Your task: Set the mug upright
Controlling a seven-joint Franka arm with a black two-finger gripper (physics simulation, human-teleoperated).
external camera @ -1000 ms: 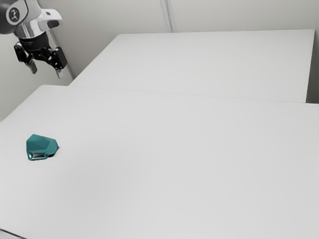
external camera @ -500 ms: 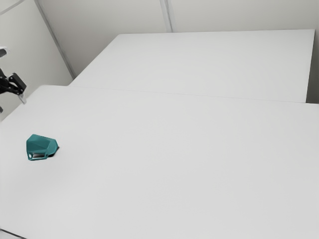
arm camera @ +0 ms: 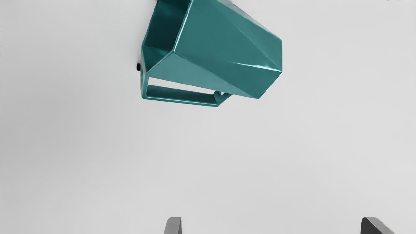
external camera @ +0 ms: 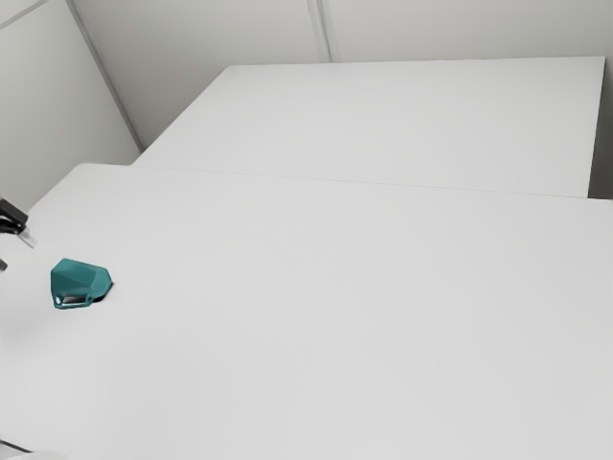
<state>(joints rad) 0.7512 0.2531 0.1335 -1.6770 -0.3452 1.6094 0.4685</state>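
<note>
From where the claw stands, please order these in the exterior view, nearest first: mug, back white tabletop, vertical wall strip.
1. Mug: on its side, to the exterior view's right of the claw.
2. Back white tabletop: farther back.
3. Vertical wall strip: beyond its far edge.

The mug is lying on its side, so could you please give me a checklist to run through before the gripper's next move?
1. Gripper open: ok, fingers stand wide apart.
2. Mug between the fingers: not ok, it lies beyond the fingertips.
3. Handle located: ok, on the mug's side nearer the gripper.
4. Mug upright: not ok, on its side on the table.
5. Fingertips' clearance above the table: cannot tell.
</note>
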